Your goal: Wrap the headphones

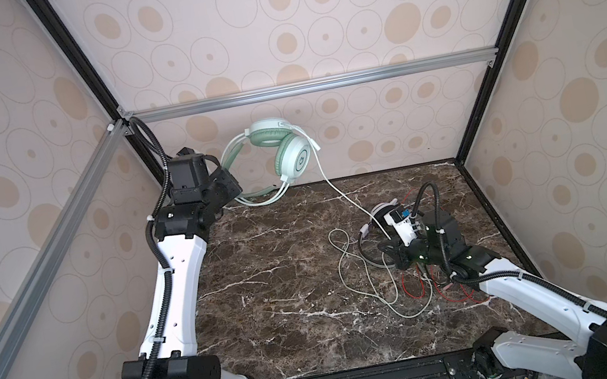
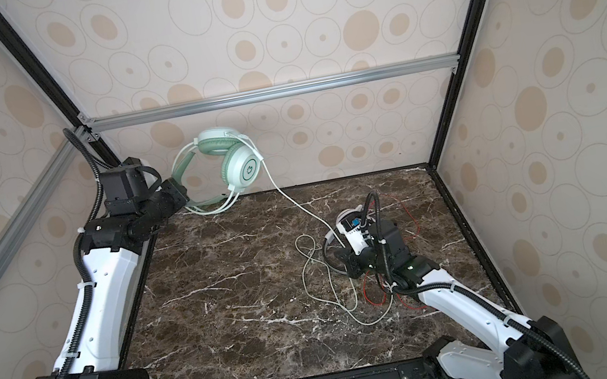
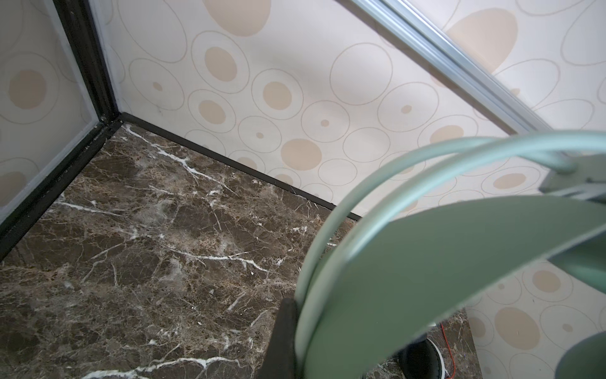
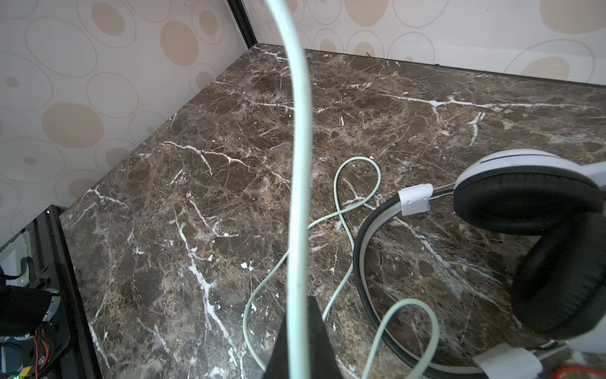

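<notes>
Right tool pinches pale green cable; left tool grips mint-green headphones by headband, above far-left bench corner. We should wind under light tension, avoiding white-and-black headphones.

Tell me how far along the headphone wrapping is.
Done: nothing wrapped. In hand: left gripper holds the mint-green headphones by the headband; right gripper is shut on their pale cable. Remaining: coil its loops off the table, then the white-and-black headphones with their red cable.

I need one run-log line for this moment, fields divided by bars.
left claw: shut on green headphones band | right claw: shut on green cable | white headphones: lying on table
</notes>
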Robot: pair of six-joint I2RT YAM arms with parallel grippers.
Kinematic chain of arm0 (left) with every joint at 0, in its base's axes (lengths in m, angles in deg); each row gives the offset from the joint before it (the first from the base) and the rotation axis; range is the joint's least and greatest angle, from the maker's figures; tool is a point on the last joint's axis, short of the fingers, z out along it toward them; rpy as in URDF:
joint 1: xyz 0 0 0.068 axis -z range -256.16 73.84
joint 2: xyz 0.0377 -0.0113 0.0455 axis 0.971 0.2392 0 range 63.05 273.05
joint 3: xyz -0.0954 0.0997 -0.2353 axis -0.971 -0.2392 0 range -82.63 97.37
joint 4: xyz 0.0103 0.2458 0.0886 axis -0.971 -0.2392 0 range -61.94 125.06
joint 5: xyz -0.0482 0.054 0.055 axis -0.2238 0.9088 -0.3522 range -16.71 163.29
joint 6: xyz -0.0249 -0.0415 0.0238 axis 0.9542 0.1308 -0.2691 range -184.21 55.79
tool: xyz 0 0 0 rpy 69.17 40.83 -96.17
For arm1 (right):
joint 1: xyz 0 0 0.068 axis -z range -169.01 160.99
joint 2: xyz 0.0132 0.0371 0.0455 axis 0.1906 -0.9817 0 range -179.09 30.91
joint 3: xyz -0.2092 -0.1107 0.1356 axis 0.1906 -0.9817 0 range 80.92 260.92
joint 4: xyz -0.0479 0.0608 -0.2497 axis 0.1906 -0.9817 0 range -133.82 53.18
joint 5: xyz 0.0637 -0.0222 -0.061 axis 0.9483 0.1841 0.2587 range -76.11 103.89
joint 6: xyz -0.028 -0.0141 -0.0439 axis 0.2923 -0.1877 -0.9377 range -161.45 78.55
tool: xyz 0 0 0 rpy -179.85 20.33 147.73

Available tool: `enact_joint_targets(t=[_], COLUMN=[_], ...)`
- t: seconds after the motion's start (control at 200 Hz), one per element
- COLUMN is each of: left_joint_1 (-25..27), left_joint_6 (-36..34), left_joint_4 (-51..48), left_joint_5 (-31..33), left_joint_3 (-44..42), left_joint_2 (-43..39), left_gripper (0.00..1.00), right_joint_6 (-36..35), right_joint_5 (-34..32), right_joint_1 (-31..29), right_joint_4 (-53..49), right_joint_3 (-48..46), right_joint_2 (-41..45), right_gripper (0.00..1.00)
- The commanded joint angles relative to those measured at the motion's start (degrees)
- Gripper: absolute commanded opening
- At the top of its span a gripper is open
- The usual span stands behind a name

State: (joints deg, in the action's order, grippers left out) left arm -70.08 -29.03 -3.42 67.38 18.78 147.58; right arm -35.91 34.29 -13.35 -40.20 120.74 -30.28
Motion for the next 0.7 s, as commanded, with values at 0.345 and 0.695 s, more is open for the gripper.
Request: enact_joint_targets(t=[0.345, 0.695], left_joint_1=[-0.44, 0.89], left_joint_6=[0.69, -6.34], left_joint_4=[9.71, 11.73], left_joint_5=[4.01, 8.23], left_joint_3=[-3.87, -12.85], left_joint_2=[-2.27, -4.54], left_gripper=[0.0, 0.0], right_joint_6=[-12.18, -20.31], right_joint_5=[-18.83, -34.02], right_joint_1=[-13.82, -32.26], right_joint_4=[-25.92, -40.57], right_joint_3=[14.59, 34.61], right_joint_2=[4.01, -6.8], right_gripper=[0.0, 0.0])
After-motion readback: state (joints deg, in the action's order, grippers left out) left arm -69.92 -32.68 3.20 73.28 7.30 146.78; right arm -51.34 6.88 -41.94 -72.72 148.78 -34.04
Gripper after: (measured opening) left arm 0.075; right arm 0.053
